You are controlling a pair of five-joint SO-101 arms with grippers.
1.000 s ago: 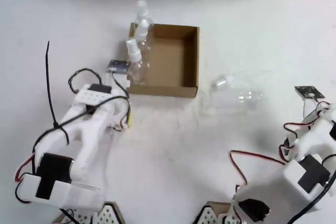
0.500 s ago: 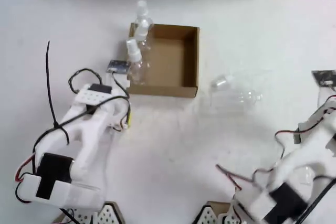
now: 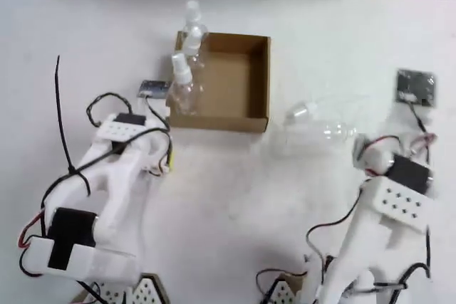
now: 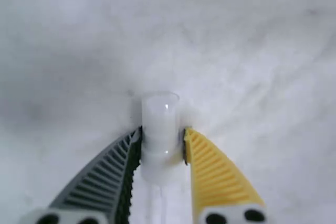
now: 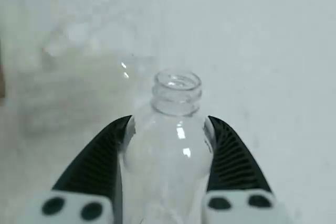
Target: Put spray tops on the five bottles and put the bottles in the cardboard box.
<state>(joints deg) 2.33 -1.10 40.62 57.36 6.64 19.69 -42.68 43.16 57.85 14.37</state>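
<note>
In the left wrist view my left gripper (image 4: 161, 132) is shut on a white spray top (image 4: 160, 113), held just above the white table with its thin tube running back between the fingers. In the right wrist view my right gripper (image 5: 168, 124) is shut on a clear bottle (image 5: 176, 148) whose neck is open and capless. Beyond it lies another clear bottle (image 3: 320, 127) on its side with a loose spray top beside it, right of the cardboard box (image 3: 246, 115). Three capped bottles (image 3: 184, 87) stand along the box's left wall; whether inside or outside, I cannot tell.
The left arm (image 3: 107, 190) stretches from the near left edge toward the box's near left corner. The right arm (image 3: 395, 201) rises at the right, close to the lying bottle. Red and black cables loop around both arms. Chair backs line the table's far edge.
The right arm has swung from low at the near right edge forward and up toward the lying bottle. The left arm has shifted slightly left.
</note>
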